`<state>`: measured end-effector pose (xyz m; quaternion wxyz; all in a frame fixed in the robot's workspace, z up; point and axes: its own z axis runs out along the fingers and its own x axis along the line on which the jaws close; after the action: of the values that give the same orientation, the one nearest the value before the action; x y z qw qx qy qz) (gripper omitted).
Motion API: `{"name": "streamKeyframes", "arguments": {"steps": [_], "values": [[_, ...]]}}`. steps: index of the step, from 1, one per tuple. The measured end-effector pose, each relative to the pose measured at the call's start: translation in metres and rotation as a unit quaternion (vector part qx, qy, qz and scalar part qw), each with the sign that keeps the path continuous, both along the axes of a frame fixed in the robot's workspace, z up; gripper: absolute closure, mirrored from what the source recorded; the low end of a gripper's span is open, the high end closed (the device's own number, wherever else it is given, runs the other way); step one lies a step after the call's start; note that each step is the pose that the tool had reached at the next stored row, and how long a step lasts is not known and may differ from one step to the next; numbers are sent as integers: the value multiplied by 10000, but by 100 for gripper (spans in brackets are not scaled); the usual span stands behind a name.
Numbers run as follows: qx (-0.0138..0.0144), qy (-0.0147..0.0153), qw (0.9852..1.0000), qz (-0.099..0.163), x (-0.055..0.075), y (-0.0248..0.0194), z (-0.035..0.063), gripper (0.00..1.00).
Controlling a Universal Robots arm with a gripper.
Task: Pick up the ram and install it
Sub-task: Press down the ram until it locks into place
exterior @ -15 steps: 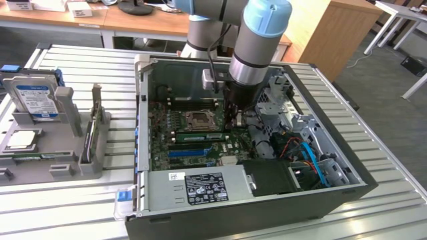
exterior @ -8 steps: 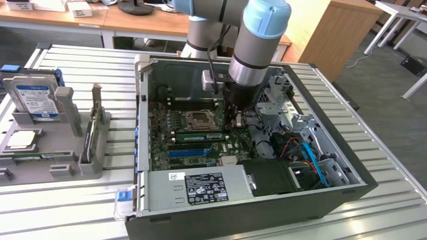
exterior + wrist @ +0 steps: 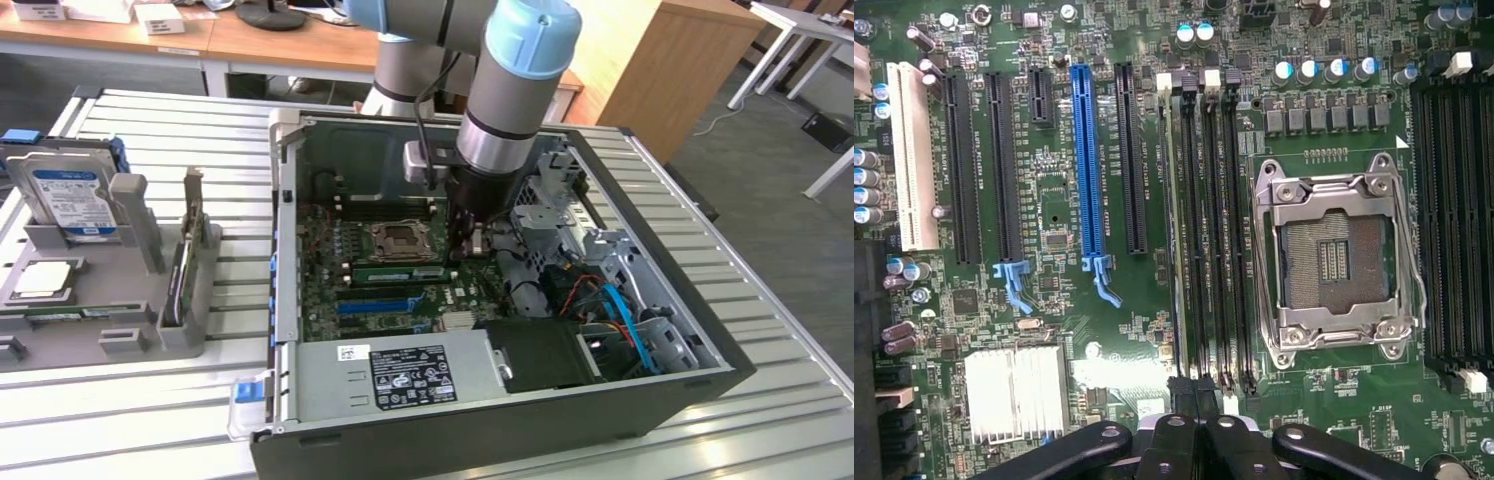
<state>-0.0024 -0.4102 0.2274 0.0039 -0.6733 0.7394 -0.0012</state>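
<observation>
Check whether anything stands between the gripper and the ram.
Nothing visible does. The ram already sits slotted on the motherboard beside the CPU socket, with the shut gripper right at one end of it.

No wording can be read. The black-and-white label (image 3: pixel 410 377) on the grey metal power supply box (image 3: pixel 387 380) carries print and marks too small to make out, as do the blue-and-white sticker (image 3: pixel 70 195) on the upright silver hard drive (image 3: pixel 67 200) and the white lettering on the green motherboard (image 3: pixel 1054 200).
</observation>
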Motion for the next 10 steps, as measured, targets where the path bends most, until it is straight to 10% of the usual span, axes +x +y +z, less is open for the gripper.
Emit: {"name": "streamKeyframes", "arguments": {"steps": [10], "values": [[0,0,10000,0,0,0,-19,89]]}}
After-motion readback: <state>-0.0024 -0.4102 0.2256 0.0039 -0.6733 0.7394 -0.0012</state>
